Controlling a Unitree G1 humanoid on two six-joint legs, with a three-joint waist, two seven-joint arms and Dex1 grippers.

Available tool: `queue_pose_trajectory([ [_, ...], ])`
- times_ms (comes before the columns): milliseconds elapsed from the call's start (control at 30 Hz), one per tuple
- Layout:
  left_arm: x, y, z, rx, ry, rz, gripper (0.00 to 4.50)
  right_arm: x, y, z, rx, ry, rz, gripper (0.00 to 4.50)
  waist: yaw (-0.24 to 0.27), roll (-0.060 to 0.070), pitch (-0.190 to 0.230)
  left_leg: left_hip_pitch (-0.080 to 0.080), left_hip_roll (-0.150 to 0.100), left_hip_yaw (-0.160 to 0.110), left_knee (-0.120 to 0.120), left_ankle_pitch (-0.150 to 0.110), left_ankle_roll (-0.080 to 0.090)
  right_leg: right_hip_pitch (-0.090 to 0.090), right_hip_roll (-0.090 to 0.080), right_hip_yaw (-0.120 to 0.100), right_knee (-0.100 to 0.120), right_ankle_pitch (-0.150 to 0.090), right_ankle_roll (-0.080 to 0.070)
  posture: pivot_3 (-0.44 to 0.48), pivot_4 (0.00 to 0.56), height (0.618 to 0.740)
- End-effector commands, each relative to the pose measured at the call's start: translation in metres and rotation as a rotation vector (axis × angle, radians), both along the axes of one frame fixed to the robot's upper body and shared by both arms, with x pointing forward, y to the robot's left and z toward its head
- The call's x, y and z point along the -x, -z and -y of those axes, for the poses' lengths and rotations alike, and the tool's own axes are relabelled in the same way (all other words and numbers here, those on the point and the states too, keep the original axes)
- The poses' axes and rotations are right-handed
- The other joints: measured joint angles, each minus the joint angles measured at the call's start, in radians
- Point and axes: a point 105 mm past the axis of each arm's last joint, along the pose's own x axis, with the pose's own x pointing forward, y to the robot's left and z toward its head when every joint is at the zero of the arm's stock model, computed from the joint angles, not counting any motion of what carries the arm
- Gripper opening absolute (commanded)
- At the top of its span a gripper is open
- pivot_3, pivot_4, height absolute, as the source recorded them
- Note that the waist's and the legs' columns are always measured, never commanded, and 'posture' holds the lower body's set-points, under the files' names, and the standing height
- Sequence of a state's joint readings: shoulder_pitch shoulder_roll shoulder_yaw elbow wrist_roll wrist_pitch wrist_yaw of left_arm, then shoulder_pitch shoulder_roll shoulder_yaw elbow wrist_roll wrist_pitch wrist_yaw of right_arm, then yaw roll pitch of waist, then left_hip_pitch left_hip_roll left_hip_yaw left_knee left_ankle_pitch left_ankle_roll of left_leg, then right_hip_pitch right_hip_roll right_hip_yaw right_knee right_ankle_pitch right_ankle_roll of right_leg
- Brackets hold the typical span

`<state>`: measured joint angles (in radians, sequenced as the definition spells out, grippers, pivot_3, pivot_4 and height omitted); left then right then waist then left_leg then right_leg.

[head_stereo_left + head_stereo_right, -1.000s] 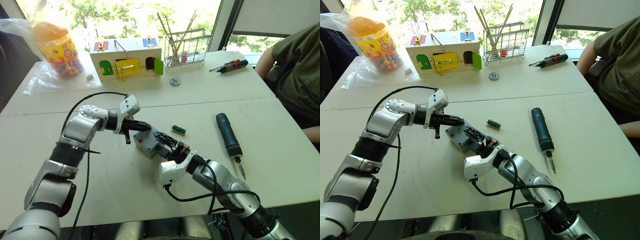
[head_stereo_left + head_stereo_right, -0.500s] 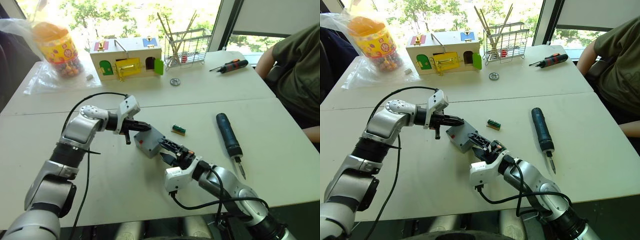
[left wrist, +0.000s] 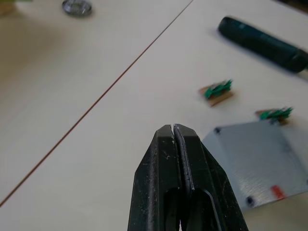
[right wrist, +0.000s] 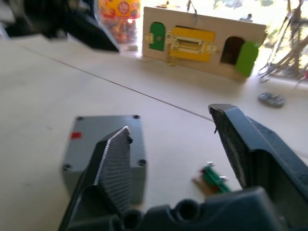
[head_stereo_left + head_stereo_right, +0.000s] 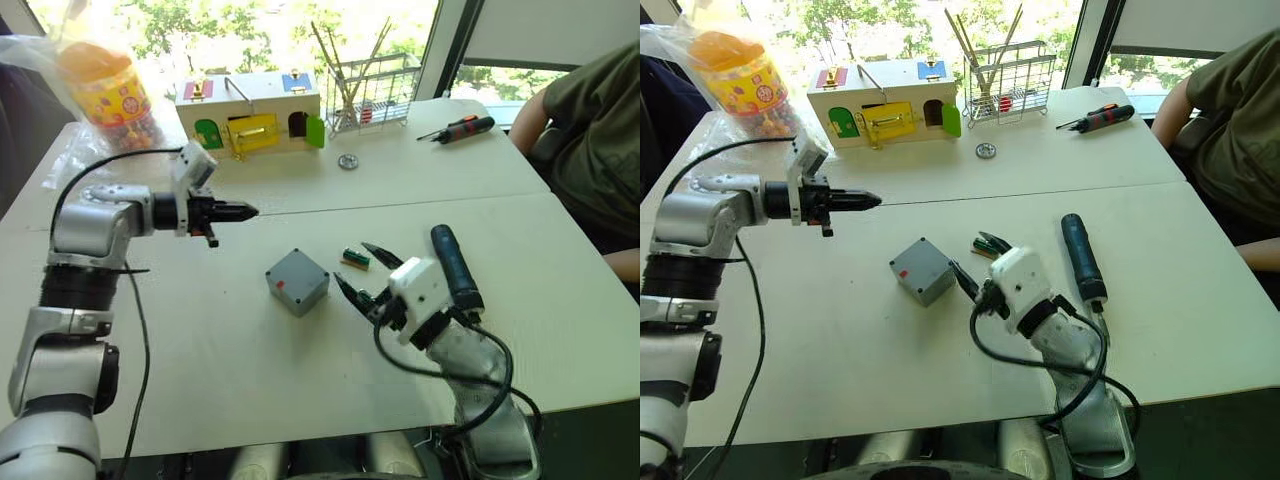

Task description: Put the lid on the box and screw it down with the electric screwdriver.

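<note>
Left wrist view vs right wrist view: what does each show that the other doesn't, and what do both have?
Left wrist view: the electric screwdriver, past the left gripper, jaws shut.

Right wrist view: the wooden toy house and candy jar, past the right gripper, jaws open.

Both: the box with the lid on it, a small green part and a metal disc.

Lit brightly by daylight from windows (image 5: 250,30) behind the table (image 5: 200,340), overexposed glare on foliage outside, soft faint shadows on the pale tabletop, wrist views blurred toward the background, fingers (image 4: 113,163) close and softened.
</note>
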<state>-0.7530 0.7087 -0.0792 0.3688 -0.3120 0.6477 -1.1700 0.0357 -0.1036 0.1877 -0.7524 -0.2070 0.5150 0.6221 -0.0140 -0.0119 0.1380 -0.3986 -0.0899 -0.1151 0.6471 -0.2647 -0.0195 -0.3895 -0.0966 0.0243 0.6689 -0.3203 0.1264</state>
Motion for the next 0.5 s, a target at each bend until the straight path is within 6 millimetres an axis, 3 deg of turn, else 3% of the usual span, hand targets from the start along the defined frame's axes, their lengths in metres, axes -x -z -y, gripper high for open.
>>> queue_pose_trajectory([
  [33,-0.003,0.015,0.004,-0.054,0.006,0.034,0.0,0.006,0.008,-0.008,-0.037,-0.098,-0.172,1.16,0.007,0.0,0.0,-0.001,-0.001,-0.001,0.001,0.0,0.0,-0.002,0.0,-0.001,-0.001,0.0,0.0,0.0,0.15,0.74],
  [100,-0.002,0.027,0.01,-0.064,0.023,0.026,0.0,0.011,0.024,-0.008,0.03,-0.142,-0.248,0.15,0.012,-0.001,0.0,-0.003,-0.001,-0.002,0.002,0.0,0.0,-0.003,0.0,-0.001,-0.002,0.0,0.0,0.0,0.15,0.74],
  [133,0.0,0.032,0.013,-0.07,0.035,0.021,0.0,0.011,0.029,-0.008,0.058,-0.149,-0.267,0.06,0.013,-0.001,0.0,-0.005,-0.001,-0.002,0.003,0.0,0.0,-0.004,-0.001,-0.001,-0.002,0.0,0.0,0.0,0.15,0.74],
  [333,0.013,0.05,0.03,-0.052,0.084,-0.034,0.0,0.019,0.045,-0.019,0.075,-0.215,-0.419,0.06,-0.003,-0.001,0.0,-0.008,-0.001,-0.002,0.002,0.0,0.0,-0.006,-0.001,0.0,0.001,0.0,0.0,0.0,0.15,0.74],
  [500,0.028,0.053,0.042,-0.026,0.123,-0.062,0.0,0.004,0.053,-0.026,0.084,-0.198,-0.447,0.06,-0.005,-0.001,0.0,-0.009,-0.001,-0.001,0.002,0.0,0.0,-0.007,-0.001,0.0,0.001,0.0,0.0,0.0,0.15,0.74],
])
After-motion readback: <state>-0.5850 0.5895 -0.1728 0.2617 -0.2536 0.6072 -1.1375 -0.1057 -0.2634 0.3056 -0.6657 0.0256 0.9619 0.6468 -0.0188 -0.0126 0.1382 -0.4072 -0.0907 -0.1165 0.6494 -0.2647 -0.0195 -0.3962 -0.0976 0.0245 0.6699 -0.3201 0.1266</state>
